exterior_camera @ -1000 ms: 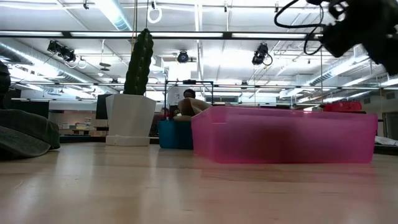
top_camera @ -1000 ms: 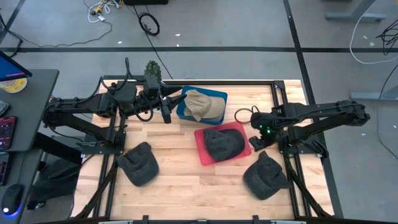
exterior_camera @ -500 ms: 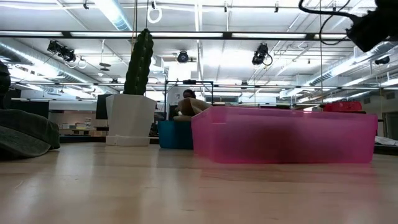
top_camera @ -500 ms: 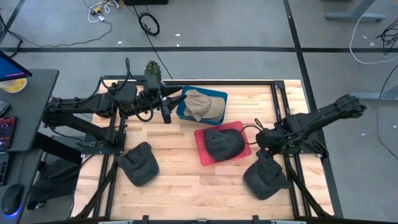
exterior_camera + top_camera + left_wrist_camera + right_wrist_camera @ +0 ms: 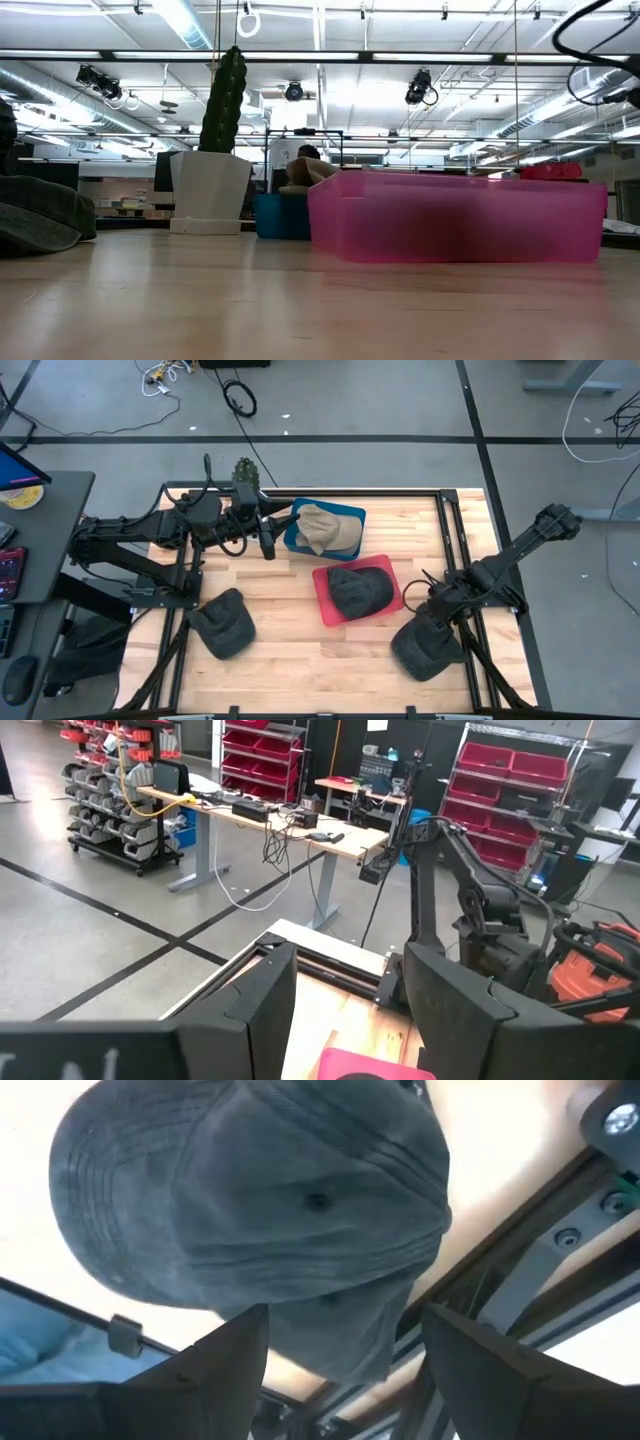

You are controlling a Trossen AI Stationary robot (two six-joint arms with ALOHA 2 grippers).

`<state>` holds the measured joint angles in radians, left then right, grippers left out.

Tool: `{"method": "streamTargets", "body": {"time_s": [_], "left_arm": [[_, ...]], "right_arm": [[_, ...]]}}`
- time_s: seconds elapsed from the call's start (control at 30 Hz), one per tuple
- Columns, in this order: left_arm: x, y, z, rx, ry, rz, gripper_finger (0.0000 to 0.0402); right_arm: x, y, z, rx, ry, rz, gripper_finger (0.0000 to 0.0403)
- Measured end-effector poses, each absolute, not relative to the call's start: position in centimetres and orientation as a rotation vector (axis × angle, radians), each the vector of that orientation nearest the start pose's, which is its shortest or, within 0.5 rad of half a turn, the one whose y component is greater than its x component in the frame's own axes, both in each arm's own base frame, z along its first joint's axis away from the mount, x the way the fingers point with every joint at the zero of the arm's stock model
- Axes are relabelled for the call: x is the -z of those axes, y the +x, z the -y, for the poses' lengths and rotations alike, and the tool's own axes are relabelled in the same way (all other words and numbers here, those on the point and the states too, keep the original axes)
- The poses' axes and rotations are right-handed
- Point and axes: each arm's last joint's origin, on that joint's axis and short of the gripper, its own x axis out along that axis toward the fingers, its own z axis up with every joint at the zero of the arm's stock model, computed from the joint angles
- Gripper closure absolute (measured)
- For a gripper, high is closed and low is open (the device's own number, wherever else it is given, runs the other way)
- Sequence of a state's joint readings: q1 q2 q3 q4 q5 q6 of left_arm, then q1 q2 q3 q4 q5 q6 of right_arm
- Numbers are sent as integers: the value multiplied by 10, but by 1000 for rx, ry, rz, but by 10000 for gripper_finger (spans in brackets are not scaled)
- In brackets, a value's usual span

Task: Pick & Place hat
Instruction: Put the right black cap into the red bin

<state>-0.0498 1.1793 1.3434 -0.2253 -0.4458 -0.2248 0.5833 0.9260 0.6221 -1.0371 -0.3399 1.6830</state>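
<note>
High view: right gripper (image 5: 437, 610) hangs over the dark grey hat (image 5: 425, 647) lying on the table (image 5: 300, 660) at the near right, beside the frame rail. A red bin (image 5: 325, 605) at centre holds another dark hat; a blue bin (image 5: 292, 540) beyond it holds a tan one. Left gripper (image 5: 268, 538) waits at the far left, next to the blue bin.

Low view: the pink-looking wall of the red bin fills the middle; the target hat is out of frame.

Left wrist view: fingers parted, nothing between them.

Right wrist view: fingers spread wide, the hat's crown centred between them. Judgement: descend straight, pinch the crown fabric near the top button, and stay clear of the rail beside it.
</note>
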Motion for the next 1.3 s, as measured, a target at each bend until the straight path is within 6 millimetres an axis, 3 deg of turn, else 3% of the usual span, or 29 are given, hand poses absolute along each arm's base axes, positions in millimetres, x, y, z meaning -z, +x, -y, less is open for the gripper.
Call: {"method": "streamTargets", "body": {"time_s": [0.37, 0.8, 1.0, 1.3], "left_arm": [[-441, 245, 0, -402, -212, -11, 212], [-445, 245, -1, -400, -243, 33, 212], [-445, 245, -1, -401, -243, 33, 212], [-445, 245, -1, -401, -244, 34, 212]], "right_arm": [[-170, 97, -83, 603, 1175, -1514, 137], [-169, 100, -88, 687, 1293, -1446, 151], [-164, 110, -96, 659, 1315, -1443, 214], [-154, 124, -107, 639, 1320, -1440, 362]]}}
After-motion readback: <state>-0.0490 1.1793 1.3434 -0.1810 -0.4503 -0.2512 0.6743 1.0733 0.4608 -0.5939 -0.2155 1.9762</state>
